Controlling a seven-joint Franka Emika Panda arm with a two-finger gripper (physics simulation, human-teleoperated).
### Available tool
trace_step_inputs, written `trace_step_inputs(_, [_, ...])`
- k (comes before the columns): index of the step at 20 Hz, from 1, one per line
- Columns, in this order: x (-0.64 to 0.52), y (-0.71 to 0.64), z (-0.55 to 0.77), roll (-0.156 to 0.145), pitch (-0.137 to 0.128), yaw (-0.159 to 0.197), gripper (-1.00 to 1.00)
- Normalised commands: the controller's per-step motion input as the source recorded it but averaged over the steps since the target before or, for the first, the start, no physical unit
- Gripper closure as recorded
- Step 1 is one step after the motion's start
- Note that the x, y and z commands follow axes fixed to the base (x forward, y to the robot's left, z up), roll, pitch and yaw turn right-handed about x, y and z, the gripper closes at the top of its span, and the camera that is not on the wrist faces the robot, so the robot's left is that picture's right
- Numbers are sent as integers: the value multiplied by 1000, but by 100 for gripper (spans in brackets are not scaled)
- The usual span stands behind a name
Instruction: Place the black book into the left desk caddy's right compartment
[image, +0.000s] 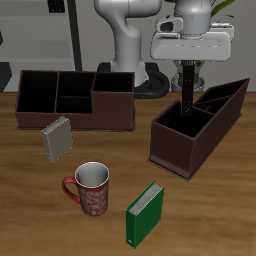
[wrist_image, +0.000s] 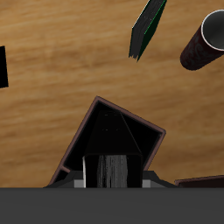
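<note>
Nearest the front edge of the table (image: 25, 215), lower middle of the frame: green book (image: 145, 214), standing upright. Just up and left of it, red mug (image: 90, 189). Farther back at left, grey book (image: 57, 138), upright before a dark caddy (image: 75, 100). At right, angled left desk caddy (image: 197, 128). Above it, pincer (image: 190, 100), clenched on the black book (image: 190, 92), held upright with its lower end just above that caddy; which compartment, cannot tell. From the wrist, white page edges visible between the fingers (wrist_image: 81, 171).

Black book (image: 190, 90) upright over left desk caddy (image: 175, 150), mug (image: 90, 190) nr front.
</note>
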Motion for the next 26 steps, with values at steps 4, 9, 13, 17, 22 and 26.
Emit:
trace_step_inputs(4, [62, -104, -31, -20, 3, -4, 100])
trace_step_inputs(9, [26, 12, -137, 3, 22, -8, 100])
trace_step_inputs(13, [-11, 76, -212, 23, 31, -2, 100])
trace_step_inputs(17, [-2, 56, -257, 16, 37, 5, 100])
trace_step_inputs(22, [27, -21, -75, -3, 16, 0, 100])
trace_step_inputs(26, [-3, -13, -109, -1, 19, -3, 100])
